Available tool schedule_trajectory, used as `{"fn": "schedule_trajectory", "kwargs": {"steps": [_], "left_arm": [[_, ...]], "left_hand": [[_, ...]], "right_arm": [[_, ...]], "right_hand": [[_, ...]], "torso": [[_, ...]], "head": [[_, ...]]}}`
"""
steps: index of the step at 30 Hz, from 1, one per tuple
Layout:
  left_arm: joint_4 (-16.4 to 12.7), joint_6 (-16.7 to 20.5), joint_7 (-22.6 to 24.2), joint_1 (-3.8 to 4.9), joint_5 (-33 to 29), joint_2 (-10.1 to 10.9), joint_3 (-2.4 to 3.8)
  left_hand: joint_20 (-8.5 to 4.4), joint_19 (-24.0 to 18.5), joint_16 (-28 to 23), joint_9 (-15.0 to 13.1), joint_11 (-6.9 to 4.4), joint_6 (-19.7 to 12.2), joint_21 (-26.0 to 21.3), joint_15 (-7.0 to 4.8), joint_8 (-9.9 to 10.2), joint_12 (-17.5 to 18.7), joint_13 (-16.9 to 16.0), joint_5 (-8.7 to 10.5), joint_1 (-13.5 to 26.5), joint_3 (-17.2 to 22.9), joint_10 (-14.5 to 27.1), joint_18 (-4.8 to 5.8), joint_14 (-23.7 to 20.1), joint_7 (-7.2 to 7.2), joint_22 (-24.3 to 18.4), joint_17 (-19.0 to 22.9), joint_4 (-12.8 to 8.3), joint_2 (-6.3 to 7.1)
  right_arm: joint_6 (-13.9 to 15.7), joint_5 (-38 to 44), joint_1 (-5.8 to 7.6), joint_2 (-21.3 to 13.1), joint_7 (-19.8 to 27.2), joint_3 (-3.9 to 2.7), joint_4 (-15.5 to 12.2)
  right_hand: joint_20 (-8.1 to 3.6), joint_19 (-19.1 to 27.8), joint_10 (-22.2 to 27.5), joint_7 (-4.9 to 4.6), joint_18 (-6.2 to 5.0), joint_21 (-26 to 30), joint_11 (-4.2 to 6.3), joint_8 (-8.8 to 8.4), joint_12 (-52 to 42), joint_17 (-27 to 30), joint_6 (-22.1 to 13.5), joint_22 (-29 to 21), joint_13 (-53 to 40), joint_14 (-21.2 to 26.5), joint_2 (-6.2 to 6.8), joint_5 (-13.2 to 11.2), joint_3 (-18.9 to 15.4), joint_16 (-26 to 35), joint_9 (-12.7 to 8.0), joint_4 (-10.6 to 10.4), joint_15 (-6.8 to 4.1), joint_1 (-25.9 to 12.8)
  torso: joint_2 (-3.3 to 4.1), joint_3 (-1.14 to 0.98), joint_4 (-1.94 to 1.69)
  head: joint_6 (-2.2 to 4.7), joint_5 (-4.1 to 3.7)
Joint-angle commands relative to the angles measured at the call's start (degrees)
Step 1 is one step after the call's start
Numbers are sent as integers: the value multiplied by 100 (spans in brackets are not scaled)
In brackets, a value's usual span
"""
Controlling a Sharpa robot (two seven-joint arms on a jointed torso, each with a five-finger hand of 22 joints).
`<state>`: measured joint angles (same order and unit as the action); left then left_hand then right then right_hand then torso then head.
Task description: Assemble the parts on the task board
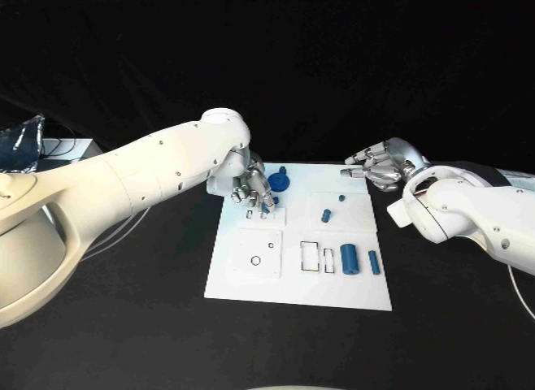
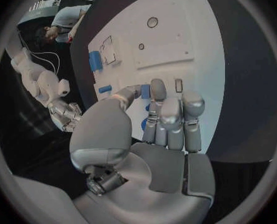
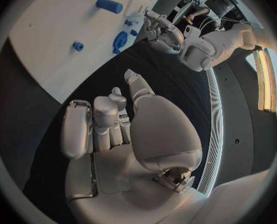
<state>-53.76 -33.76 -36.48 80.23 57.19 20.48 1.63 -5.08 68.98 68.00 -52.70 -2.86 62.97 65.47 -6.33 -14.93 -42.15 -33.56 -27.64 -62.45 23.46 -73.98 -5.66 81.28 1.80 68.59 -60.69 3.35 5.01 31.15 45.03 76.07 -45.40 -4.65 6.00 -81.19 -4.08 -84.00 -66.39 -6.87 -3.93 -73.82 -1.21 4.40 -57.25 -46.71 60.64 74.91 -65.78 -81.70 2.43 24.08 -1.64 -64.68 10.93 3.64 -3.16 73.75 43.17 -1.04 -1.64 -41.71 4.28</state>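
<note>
The left arm reaches from the left edge of the head view toward the centre, its left hand pointing downward with the fingers bent at the knuckles and nearly closed around something. The right arm enters from the right edge; its right hand sits right of centre, fingers curled inward around nothing.

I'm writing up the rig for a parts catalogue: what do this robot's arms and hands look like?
Both arms have smooth, rounded, glossy white shells dotted with small dark screw points. The left hand and right hand are silver metal, with segmented fingers, rounded pads and broad grey palm plates.
</note>
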Motion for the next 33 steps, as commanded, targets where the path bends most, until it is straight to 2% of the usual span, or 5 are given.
{"fn": "schedule_trajectory", "kwargs": {"steps": [1, 10, 17, 30, 33], "left_arm": [[13, -24, -17, 5, 165, -48, -26], [84, 235, -20, -40, 206, -127, -129], [110, 330, -22, -58, 254, -152, -151], [115, 232, -25, -93, 299, -164, -206], [111, 170, -26, -96, 281, -152, -216]], "left_hand": [[47, 6, 19, -191, -128, 217, -14, 11, 5, -30, 0, -25, -58, 806, -149, 69, 22, -182, 10, -5, -820, -38], [59, 7, 6, -230, -129, 209, -19, 10, 2, -42, 3, -26, -55, 820, -144, 55, 21, -183, 12, 8, -817, -40], [61, 17, 3, -248, -130, 204, -9, 8, -1, -51, 2, -24, -58, 826, -141, 52, 22, -183, 23, 12, -819, -40], [74, 13, 1, -273, -128, 198, -15, 10, 1, -62, 3, -21, -60, 832, -130, 43, 24, -180, 25, 18, -814, -44], [82, 9, 3, -280, -126, 197, -17, 13, 4, -67, 5, -18, -65, 830, -128, 41, 24, -180, 27, 16, -817, -37]], "right_arm": [[-69, 57, -4, 13, 69, -1, -2], [-63, 57, -12, 30, 83, -1, -5], [-59, 58, -14, 33, 90, -1, -14], [-56, 59, -15, 23, 93, -2, -32], [-58, 60, -15, 19, 91, -2, -33]], "right_hand": [[8, -375, 28, -40, 23, 17, 2, -25, 28, 7, 14, 1068, 8, 1, 5, 8, -4, 23, -5, -28, -7, -25], [8, -375, 28, -40, 23, 17, 2, -25, 28, 7, 14, 1068, 8, 1, 5, 8, -4, 23, -5, -28, -7, -25], [8, -375, 28, -40, 23, 17, 2, -25, 28, 7, 14, 1068, 8, 1, 5, 8, -4, 23, -5, -28, -7, -25], [8, -375, 28, -40, 23, 17, 2, -25, 28, 7, 14, 1068, 8, 1, 5, 8, -4, 23, -5, -28, -7, -25], [8, -375, 28, -40, 23, 17, 2, -25, 28, 7, 14, 1068, 8, 1, 5, 8, -4, 23, -5, -28, -7, -25]], "torso": [[-3, 7, 0], [2, 7, 5], [6, 3, 2], [3, 1, 8], [-3, 0, 0]], "head": [[-11, 9], [-20, 10], [-36, 0], [-76, -3], [-86, -11]]}}
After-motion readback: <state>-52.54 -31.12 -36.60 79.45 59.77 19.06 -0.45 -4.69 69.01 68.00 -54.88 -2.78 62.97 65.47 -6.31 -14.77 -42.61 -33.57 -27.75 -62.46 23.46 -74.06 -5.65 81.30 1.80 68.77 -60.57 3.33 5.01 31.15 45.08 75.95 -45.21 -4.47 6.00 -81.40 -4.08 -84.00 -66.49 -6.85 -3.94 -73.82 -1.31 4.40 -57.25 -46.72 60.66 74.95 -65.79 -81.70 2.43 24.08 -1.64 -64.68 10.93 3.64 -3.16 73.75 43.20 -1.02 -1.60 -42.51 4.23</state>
